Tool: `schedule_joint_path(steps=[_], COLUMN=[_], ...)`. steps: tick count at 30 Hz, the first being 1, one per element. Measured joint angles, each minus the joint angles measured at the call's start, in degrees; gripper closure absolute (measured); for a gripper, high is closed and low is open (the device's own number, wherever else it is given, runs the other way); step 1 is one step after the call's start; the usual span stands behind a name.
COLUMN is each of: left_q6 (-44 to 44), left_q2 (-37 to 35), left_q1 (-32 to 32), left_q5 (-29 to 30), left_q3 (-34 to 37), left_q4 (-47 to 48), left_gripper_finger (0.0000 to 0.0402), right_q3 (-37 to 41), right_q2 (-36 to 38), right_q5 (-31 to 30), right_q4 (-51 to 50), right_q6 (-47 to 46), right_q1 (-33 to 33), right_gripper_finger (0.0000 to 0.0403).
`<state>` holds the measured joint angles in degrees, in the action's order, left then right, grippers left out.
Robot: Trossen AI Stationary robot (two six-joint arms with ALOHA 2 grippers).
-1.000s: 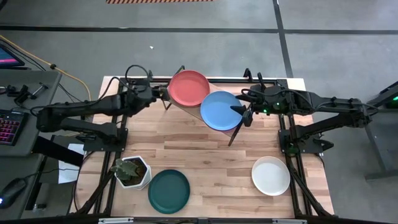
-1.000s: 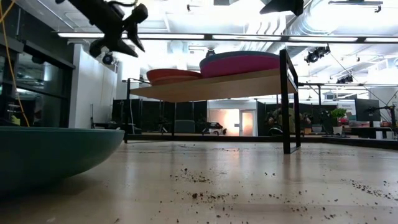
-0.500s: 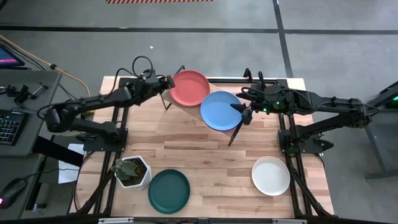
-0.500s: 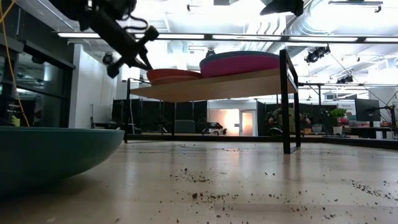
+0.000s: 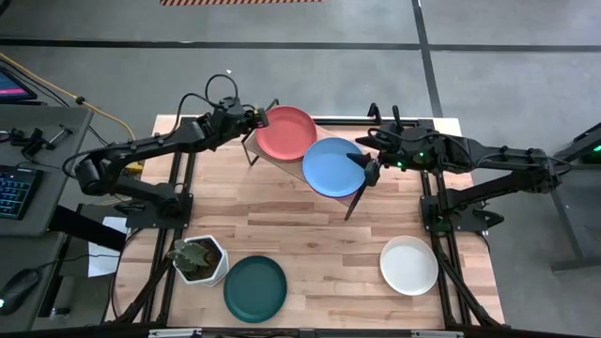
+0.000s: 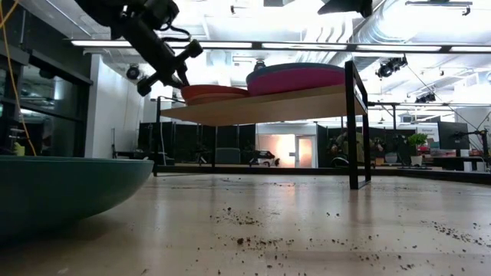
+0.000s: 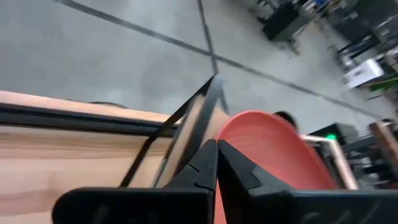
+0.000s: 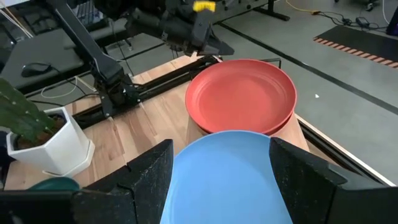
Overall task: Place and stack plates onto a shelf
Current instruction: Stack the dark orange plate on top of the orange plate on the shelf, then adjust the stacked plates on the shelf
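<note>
The shelf [image 6: 261,106] stands at the table's far side and carries two stacks. The red plate [image 5: 285,132] lies on a peach one [image 6: 221,99]. The blue plate [image 5: 333,166] lies on the magenta one [image 6: 299,81]. My left gripper [image 5: 257,119] is shut, its tips at the red plate's left rim. My right gripper [image 5: 366,167] is open over the blue plate's right edge, fingers wide apart above it [image 8: 221,142]. The white plate [image 5: 408,265] and the dark green plate [image 5: 254,288] lie flat on the table. My left gripper [image 7: 216,148] comes slanting down from the table's left with shut fingers, its tips right at the red plate's left rim [image 7: 231,134]. I cannot tell whether they touch the rim. The plate lies flat on its stack.
A white hexagonal plant pot [image 5: 199,258] stands near the table's left front, beside the dark green plate. The shelf's black wire legs [image 5: 353,199] reach down to the tabletop. Bare wood [image 5: 300,230] lies between the shelf and the near plates.
My left gripper has moved toward the table's right and far edge, from beside the shelf's left end up to the red plate's left rim. The plates have stayed where they were.
</note>
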<state>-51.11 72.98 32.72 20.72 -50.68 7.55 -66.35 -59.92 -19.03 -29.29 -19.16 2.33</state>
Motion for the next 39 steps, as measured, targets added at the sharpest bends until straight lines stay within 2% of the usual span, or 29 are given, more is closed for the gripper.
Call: schedule_joint_path(steps=[16, 24, 30, 35, 37, 39], left_q6=[-1.6, -1.65, 3.85, 11.76, 14.23, 15.83], left_q2=[2.59, 2.3, -2.08, -8.22, -10.69, -12.48], left_q1=[-2.42, -3.81, -1.16, -0.12, -0.39, -0.87], left_q5=[3.71, 8.09, 8.94, 9.05, 8.36, 6.91], left_q3=[-0.08, -0.08, -0.08, -0.08, -0.08, -0.08], left_q4=[0.84, 0.63, -0.13, -0.28, -0.36, -0.86], left_gripper_finger=[0.0401, 0.0401, 0.0401, 0.0401, 0.0401, 0.0401], right_q3=[0.0, 0.0, 0.0, -0.02, -0.02, -0.02], right_q2=[-0.02, -0.02, -0.03, -1.88, -3.53, -5.69], right_q5=[-0.76, -1.77, -2.01, -2.62, -3.34, -2.1], right_q4=[0.08, 0.08, 0.05, -0.42, 0.04, 1.79], right_q6=[-0.13, 0.15, -0.5, -3.53, -4.78, -6.09], right_q1=[0.0, 0.0, 0.0, 0.02, 0.48, 1.88], right_gripper_finger=[0.0155, 0.0155, 0.0155, 0.0156, 0.0164, 0.019])
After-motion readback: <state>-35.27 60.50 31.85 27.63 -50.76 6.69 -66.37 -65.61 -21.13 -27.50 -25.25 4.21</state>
